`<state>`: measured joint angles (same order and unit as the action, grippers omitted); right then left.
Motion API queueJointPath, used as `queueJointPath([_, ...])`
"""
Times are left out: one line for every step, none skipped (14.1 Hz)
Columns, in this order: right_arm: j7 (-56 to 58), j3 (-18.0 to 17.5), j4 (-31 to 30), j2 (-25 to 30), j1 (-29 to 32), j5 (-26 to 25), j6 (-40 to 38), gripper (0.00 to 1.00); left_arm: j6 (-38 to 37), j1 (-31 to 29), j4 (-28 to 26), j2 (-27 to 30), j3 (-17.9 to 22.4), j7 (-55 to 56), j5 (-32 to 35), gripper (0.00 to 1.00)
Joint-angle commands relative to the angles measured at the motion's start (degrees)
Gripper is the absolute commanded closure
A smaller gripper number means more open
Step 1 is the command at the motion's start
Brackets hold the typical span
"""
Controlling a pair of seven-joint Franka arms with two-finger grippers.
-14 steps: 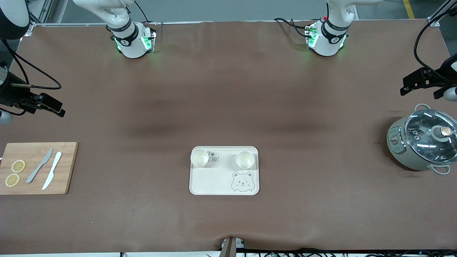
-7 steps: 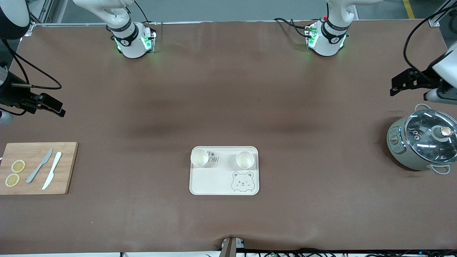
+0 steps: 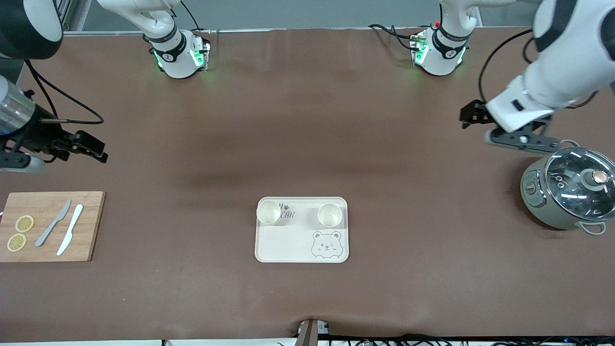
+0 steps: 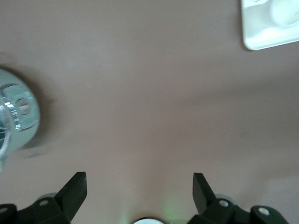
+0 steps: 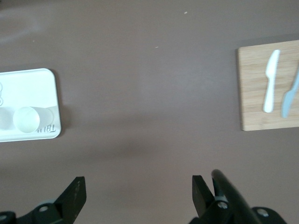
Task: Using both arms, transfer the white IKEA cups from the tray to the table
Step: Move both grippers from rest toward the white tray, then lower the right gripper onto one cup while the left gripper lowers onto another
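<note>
Two white IKEA cups stand upright on the cream bear-printed tray [image 3: 288,250], one [image 3: 268,212] toward the right arm's end, one [image 3: 329,215] toward the left arm's end. My left gripper [image 3: 466,117] is open and empty, up over bare table beside the pot. In the left wrist view its gripper [image 4: 139,179] shows open, with a tray corner [image 4: 261,37] and one cup [image 4: 285,9] at the frame's edge. My right gripper [image 3: 98,151] is open and empty over bare table above the cutting board's end. In the right wrist view its gripper [image 5: 138,183] is open, with a cup [image 5: 27,119] in sight.
A wooden cutting board [image 3: 86,226] with two knives [image 3: 69,229] and lemon slices [image 3: 24,223] lies at the right arm's end. A grey pot with a glass lid [image 3: 571,192] stands at the left arm's end. Cables run along the table's near edge.
My left arm has swung in from the table's end toward the middle, past the pot. My right gripper has moved a little toward the middle. The cups and tray have not moved.
</note>
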<state>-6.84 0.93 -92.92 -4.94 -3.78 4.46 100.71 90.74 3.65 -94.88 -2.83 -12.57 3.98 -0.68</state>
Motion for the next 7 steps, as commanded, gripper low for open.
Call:
queueJointPath([-0.2, 0.1, 0.7, -4.1, -2.7, 1.7, 3.9, 0.0, 6.4, 0.7, 1.2, -3.1, -3.8, 5.0, -2.0, 0.0])
queueJointPath([-0.5, 0.1, 1.0, -5.3, -3.3, 1.7, 4.5, 0.0, 7.1, 1.1, 2.6, -4.9, -4.2, 5.8, -1.8, 0.0])
queueJointPath([-1.2, 0.1, 1.7, -6.6, -3.9, 1.8, 5.1, 0.0, 7.3, 1.4, 4.4, -6.6, -4.4, 5.9, -1.7, 0.0])
queueJointPath([-2.3, 0.1, 2.1, -7.9, -5.1, 1.7, 5.8, 0.0, 7.4, 2.4, 6.9, -9.8, -4.4, 6.1, -0.9, 0.0])
queueJointPath([-3.7, 0.1, 2.5, -9.1, -6.1, 1.6, 6.9, 0.0, 7.7, 4.9, 9.9, -13.2, -4.4, 6.7, 0.6, 0.0])
queueJointPath([-5.2, 0.1, 2.5, -10.4, -6.9, 1.6, 8.2, 0.0, 9.1, 7.4, 13.1, -16.8, -4.2, 9.8, 1.6, 0.0])
queueJointPath([-6.9, 0.1, 2.6, -11.6, -7.6, 1.7, 9.8, 0.0, 10.6, 8.7, 15.5, -20.1, -4.2, 13.9, 3.0, 0.0])
